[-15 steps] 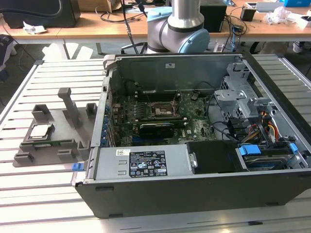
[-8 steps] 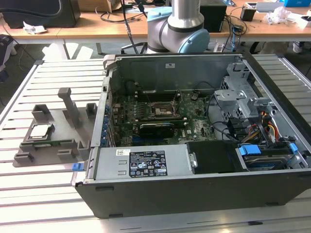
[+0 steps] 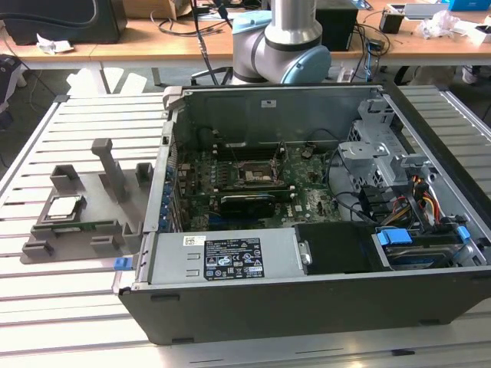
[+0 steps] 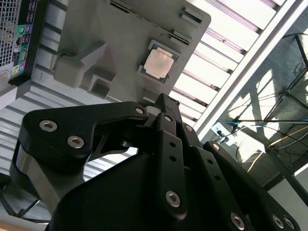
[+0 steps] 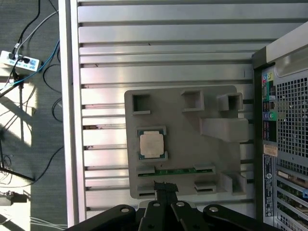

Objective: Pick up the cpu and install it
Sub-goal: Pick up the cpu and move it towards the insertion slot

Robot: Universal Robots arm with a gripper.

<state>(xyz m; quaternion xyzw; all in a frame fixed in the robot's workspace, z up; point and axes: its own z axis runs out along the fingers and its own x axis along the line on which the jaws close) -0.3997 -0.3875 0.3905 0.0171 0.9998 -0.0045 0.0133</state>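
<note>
Because the cpu (image 5: 151, 144), a small flat square chip with a silver-grey metal top and a thin greenish rim, is seated low in a recess between raised corner lugs of the grey plastic holder tray (image 5: 187, 149), little of its sides is offered to a grip. A slip or a tilted lift is judged the main risk. A narrow green circuit strip (image 5: 175, 170) is slotted just beside it, and could be caught by a finger that comes down off-centre. The chip is also thin and smooth-topped, so it is likely to be dropped if it is pinched unevenly. At the dark square motherboard socket (image 3: 253, 173) inside the open black and grey computer case (image 3: 307, 299), damage would be expected from a skewed or forced seating. Whether the socket's metal frame is raised cannot be told.

The tray is found on the slatted aluminium desk (image 3: 77, 123), between the case and the desk's side edge, on the exterior view's left. The cpu (image 3: 64, 206) is seen in it, untouched.

The black end effector (image 5: 166, 185) is held above the tray's near edge, well apart from the cpu (image 4: 159, 64). Its fingers appear pressed together, and nothing is held or touched by the end effector (image 4: 161, 101).
</note>
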